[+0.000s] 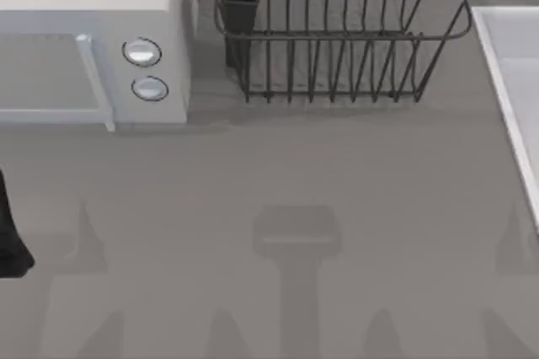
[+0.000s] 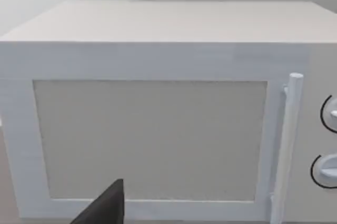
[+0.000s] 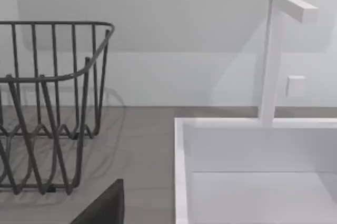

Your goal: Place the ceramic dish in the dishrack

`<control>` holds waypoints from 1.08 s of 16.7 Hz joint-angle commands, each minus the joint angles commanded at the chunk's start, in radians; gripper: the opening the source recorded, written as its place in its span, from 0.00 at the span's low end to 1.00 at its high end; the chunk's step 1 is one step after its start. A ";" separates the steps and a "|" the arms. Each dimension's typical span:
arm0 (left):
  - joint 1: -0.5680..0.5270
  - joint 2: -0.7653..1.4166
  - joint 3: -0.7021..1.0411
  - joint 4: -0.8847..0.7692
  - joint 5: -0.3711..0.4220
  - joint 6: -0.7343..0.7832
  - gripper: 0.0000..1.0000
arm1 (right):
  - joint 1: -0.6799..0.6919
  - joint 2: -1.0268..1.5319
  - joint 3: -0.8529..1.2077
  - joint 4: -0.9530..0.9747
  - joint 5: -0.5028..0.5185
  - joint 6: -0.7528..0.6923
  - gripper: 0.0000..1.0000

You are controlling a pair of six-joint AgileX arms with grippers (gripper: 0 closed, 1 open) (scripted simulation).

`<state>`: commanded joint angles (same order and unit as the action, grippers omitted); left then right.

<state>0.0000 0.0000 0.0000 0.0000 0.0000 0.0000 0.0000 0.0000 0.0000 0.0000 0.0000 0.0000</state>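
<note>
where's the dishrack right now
In the top view the dishrack stands at the far edge of the table, right of centre, between the microwave on its left and the white sink on its right.

Microwave (image 1: 93, 39), sink (image 3: 253, 171), tap (image 3: 271, 56)

Matte black angular left arm (image 1: 10, 237) casing
</note>
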 joint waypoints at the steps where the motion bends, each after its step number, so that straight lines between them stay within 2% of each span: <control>1: 0.000 0.000 0.000 0.000 0.000 0.000 1.00 | 0.000 0.000 0.000 0.000 0.000 0.000 1.00; 4: 0.000 0.000 0.000 0.000 0.000 0.000 1.00 | -0.018 0.032 0.032 -0.028 -0.003 -0.019 1.00; 8: 0.000 0.000 0.000 0.000 0.000 0.000 1.00 | -0.117 0.224 0.210 -0.179 -0.011 -0.117 1.00; 18: 0.000 0.000 0.000 0.000 0.000 0.000 1.00 | -0.520 1.167 0.888 -0.800 -0.014 -0.518 1.00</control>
<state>0.0000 0.0000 0.0000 0.0000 0.0000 0.0000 -0.5198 1.1668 0.8885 -0.8004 -0.0145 -0.5179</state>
